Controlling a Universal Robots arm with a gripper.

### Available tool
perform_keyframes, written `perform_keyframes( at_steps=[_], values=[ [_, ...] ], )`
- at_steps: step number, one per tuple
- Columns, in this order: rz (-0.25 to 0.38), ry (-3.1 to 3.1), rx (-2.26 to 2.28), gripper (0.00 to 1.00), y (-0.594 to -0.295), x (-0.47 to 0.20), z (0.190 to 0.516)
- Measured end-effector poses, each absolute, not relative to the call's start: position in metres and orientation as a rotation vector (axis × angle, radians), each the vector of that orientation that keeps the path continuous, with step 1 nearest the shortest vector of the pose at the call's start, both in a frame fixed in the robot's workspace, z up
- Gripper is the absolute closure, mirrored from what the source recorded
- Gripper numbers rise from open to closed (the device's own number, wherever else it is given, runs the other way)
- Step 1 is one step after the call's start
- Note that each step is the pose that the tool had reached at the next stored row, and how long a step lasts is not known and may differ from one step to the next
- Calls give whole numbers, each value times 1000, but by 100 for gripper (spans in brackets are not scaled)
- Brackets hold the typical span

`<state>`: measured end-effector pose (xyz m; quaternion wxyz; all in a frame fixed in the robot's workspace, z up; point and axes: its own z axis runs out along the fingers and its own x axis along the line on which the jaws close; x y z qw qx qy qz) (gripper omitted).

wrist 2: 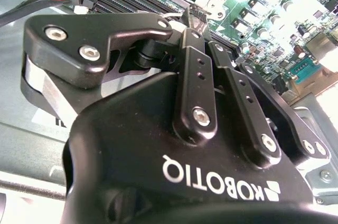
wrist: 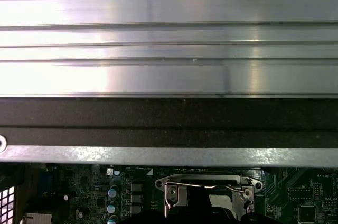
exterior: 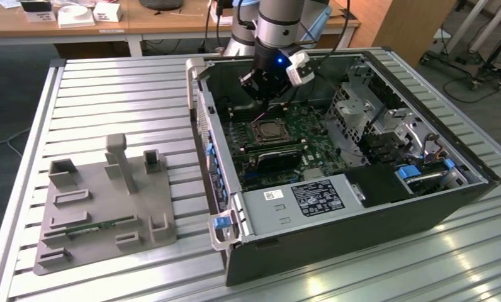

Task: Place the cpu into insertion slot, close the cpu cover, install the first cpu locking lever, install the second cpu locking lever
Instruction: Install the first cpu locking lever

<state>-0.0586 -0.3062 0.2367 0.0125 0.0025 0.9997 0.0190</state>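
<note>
Hovering low inside the open case (exterior: 360,226), gripper (exterior: 267,99) sits over the insertion slot (exterior: 275,131), which lies just beneath it on the green board (exterior: 311,118), near but apart (closed). Slot edges run square with the case walls.

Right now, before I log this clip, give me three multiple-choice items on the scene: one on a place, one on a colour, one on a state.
1. Where is the gripper relative to the computer case?
A. outside it, off to one side
B. inside it, by the insertion slot
C. beneath it

2. What colour is the circuit board?
A. red
B. white
C. green

3. How is the computer case?
A. open, its inside showing
B. shut by a side panel
C. wrapped in plastic

Answers: B, the gripper hangs within the case walls near the slot; C, the board around the slot is green; A, the board and slot show from above.
</note>
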Motion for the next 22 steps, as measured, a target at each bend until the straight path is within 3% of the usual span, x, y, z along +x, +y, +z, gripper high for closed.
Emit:
perform_keyframes(
  at_steps=[22],
  values=[
    [59,3116,-20,89,-304,-58,232]
  ],
)
